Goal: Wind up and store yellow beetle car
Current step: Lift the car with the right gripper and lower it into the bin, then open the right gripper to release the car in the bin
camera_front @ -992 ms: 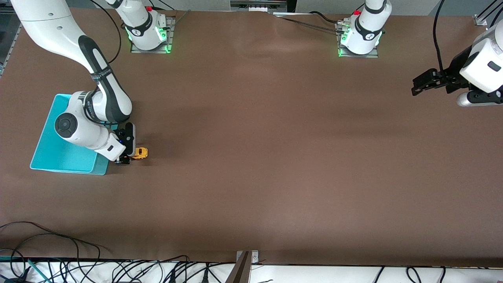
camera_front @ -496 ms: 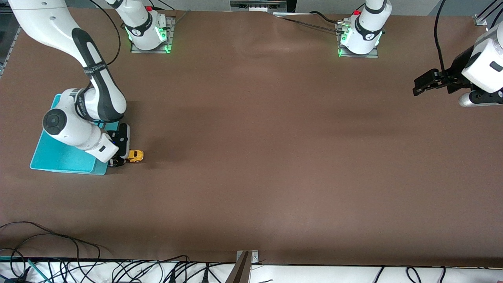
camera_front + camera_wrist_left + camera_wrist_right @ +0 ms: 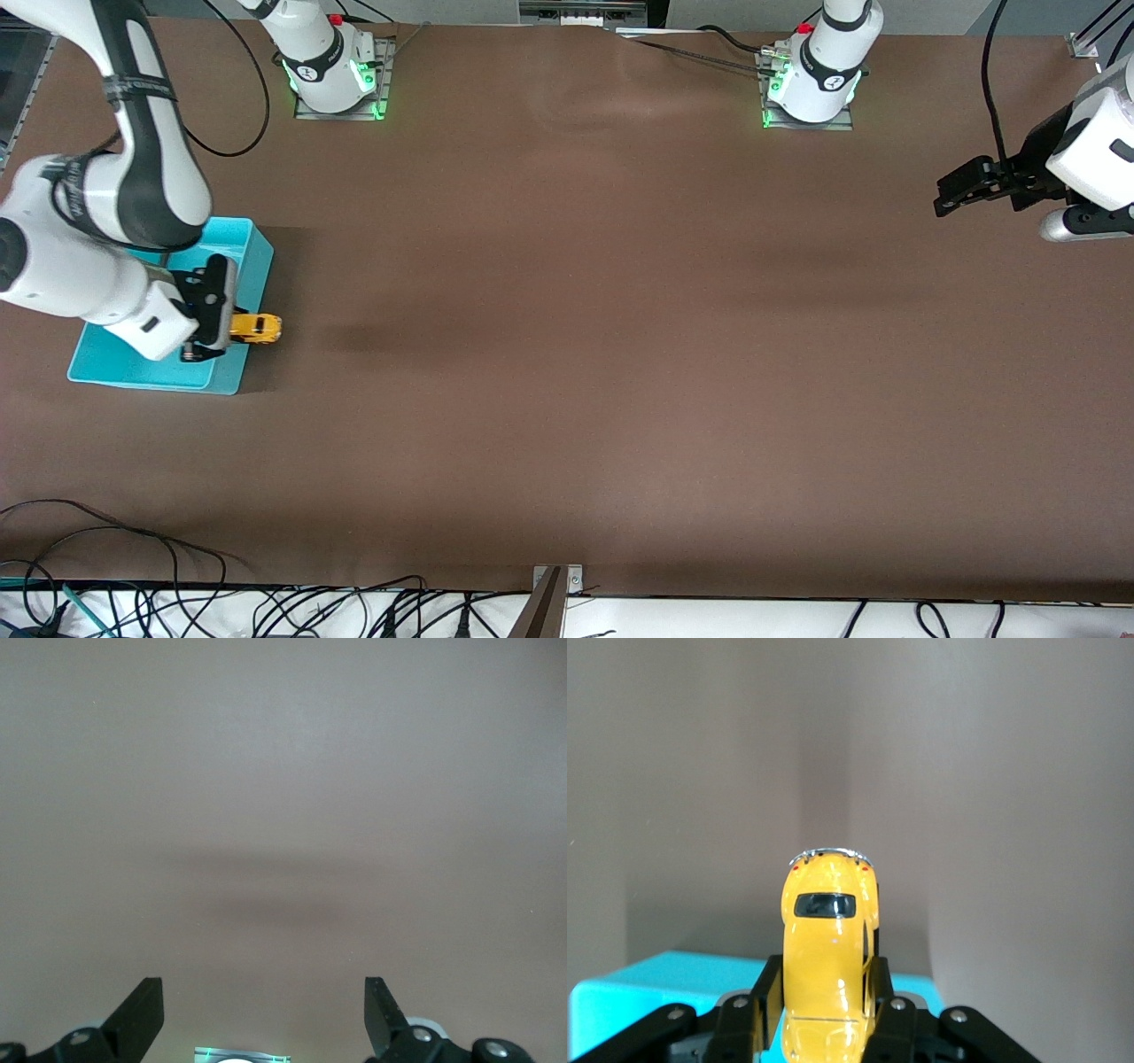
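Right gripper (image 3: 221,330) closed on yellow beetle car (image 3: 256,328), held over turquoise bin's (image 3: 133,372) wall, at right arm's end of table (image 3: 576,354). Left gripper (image 3: 946,197) waits over left arm's end, fingers apart.

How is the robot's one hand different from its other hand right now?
The right hand is shut on the yellow beetle car, up over the edge of the turquoise bin; the left hand is open, holding nothing. It waits over bare table at the left arm's end. Both have two black fingers.
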### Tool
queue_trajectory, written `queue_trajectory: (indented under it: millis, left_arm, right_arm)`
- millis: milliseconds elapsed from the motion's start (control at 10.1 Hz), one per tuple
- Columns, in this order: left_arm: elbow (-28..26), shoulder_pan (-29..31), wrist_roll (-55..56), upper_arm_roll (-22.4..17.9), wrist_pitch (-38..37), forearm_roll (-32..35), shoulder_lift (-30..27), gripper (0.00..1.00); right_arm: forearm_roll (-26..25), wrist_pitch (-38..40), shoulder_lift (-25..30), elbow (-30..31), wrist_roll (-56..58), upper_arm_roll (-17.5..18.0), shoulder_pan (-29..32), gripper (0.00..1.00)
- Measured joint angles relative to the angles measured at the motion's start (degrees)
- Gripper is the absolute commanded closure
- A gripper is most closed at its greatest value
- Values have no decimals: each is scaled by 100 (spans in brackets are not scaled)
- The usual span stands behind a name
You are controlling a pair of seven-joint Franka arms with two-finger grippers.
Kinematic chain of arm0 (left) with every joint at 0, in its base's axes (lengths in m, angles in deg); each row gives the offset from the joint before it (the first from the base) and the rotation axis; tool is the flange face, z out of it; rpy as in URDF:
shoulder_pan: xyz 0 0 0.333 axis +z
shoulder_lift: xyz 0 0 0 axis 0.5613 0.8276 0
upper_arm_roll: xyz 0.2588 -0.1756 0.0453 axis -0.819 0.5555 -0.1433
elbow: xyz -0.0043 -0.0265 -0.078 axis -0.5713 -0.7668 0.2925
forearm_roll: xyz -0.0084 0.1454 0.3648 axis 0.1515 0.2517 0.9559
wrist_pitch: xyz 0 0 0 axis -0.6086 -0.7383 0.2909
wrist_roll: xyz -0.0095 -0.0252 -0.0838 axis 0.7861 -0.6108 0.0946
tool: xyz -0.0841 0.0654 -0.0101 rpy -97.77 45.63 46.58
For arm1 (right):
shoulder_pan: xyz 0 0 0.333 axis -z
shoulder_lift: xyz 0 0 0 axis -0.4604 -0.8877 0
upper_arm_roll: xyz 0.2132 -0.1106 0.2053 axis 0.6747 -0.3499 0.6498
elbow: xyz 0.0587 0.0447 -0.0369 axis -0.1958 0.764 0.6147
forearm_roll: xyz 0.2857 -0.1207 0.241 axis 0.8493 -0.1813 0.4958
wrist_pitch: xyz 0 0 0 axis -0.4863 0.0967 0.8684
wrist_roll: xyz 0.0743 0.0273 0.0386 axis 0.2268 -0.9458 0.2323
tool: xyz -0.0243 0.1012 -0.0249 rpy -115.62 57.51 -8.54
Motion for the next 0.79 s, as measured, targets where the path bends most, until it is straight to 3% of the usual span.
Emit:
queue_trajectory:
  millis: [397, 794]
  left_arm:
    - [1, -1, -2, 19, 0, 0, 0, 0]
    - [6, -4, -2, 41, 0, 0, 0, 0]
  right_arm:
    - [-2, -77, -51, 221, 184, -966, 73, 100]
    - [-2, -1095, -230, 1086, 525, -1190, 125, 100]
